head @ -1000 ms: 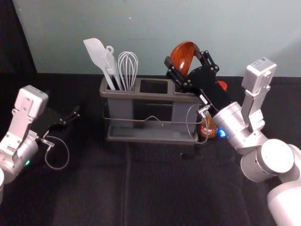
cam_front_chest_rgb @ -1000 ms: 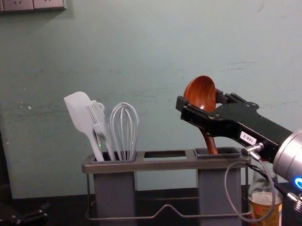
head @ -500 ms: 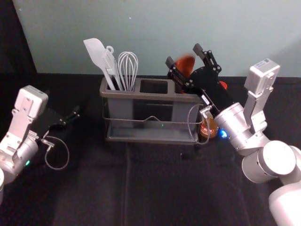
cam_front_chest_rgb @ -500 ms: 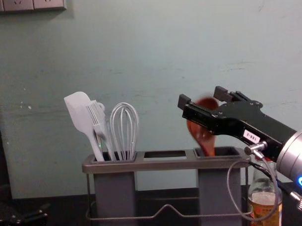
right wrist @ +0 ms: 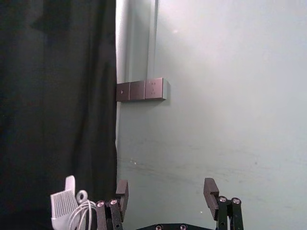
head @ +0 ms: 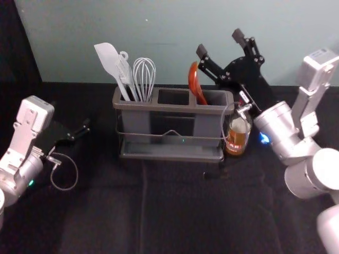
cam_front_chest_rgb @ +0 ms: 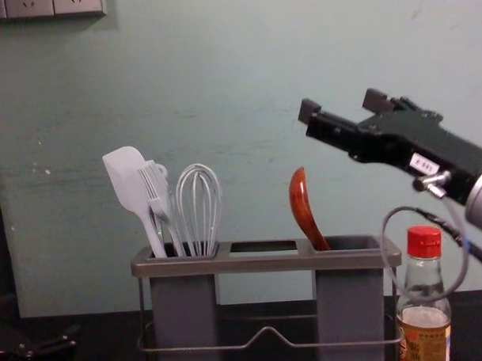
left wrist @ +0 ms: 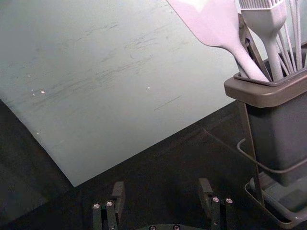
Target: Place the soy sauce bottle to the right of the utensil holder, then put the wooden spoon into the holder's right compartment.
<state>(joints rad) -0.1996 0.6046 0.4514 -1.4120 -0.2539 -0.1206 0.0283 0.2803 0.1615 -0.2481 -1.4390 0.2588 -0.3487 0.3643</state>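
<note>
From my station the light looks soft and moderate, paling the wall (head: 159, 42) in the head view, with a faint shadow across its right side. The black cloth (head: 175, 211) swallows most detail, while the right arm's white shell (head: 331, 233) runs close to glare. I get a small blue flare off its status light (head: 264, 138). In the chest view, thin highlights ride the wooden spoon (cam_front_chest_rgb: 303, 206). My left wrist view has a washed-out patch on the spatula (left wrist: 211, 21); my right wrist view shows a soft shadow under the sockets (right wrist: 138, 90).
</note>
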